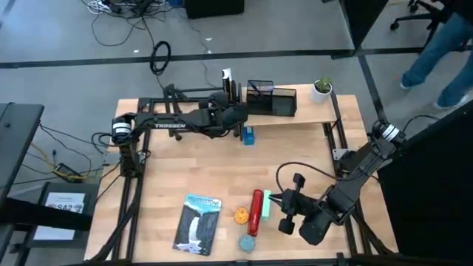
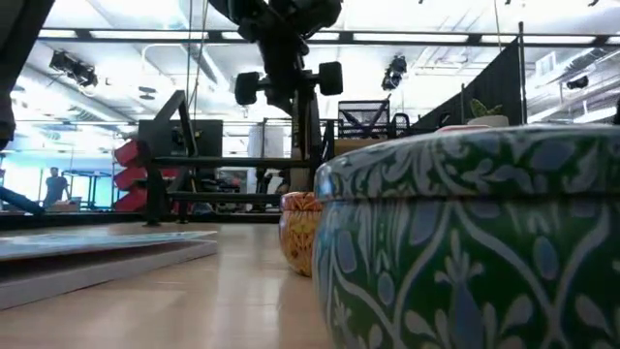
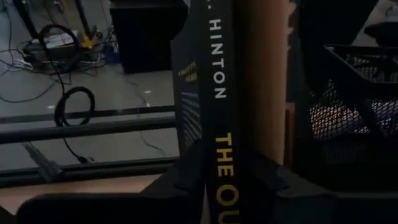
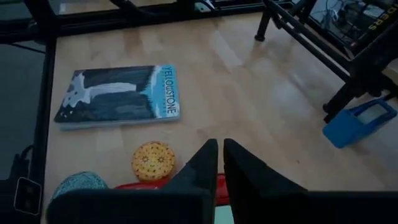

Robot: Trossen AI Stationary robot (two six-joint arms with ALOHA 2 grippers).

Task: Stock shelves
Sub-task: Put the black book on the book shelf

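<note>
Paperback (image 3: 219, 93) stands upright between the left gripper (image 3: 214, 180) fingers, clenched on its lower spine, at the wooden shelf (image 1: 310, 114) beside the mesh organizer (image 1: 272, 98). Judged light, stiff, slightly slick; the low spine hold suits it. Right gripper (image 4: 217, 163) fingers nearly closed, empty, above the red object (image 1: 256, 212).

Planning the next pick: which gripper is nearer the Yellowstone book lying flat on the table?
Right. The right gripper hovers just beyond the red tube beside the Yellowstone book; the left gripper is far across at the wooden plank shelf.
</note>
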